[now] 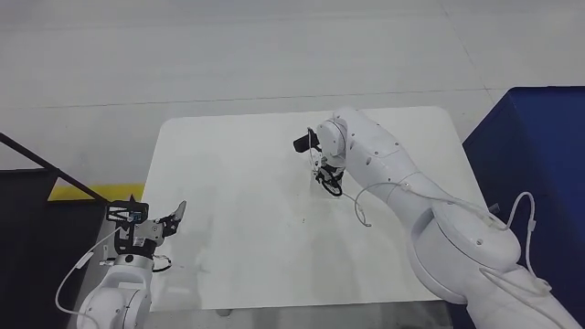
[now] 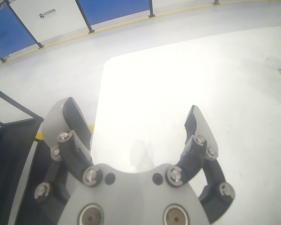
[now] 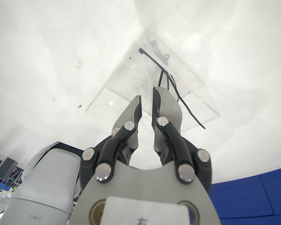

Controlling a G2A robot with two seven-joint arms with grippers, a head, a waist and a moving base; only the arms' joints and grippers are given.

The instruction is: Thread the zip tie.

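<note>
Right claw (image 3: 146, 94) hangs tips-down over a shallow clear plastic tray (image 3: 112, 87) near the middle of the white tabletop (image 1: 228, 247). Its two ribbed fingers (image 3: 157, 104) are parted by only a narrow gap and grip nothing that can be seen. Inside the tray lies a long black plastic zip tie (image 3: 152, 60), its square head toward one corner and its thin tail running out past the opposite rim. At least one more black tie crosses it. Part of the bundle passes behind one fingertip, so whether the pad touches it cannot be told. Left claw (image 2: 131, 105) sits well apart at the near left corner, spread wide and empty, pointing in over the tabletop.

Judging by this layout, the job is at its pick-up stage: no tie is lifted, and no tail has met a head. The next move appears to call for no wider spread of the right claw, just a short descent into the tray and a pinch on a single strap, clear of its neighbour. The crossed ties could come up together, and a thin strap lying flat on smooth plastic may slip from the pads. Threading will then likely need the left claw brought in to steady the head while the tail is fed through.
</note>
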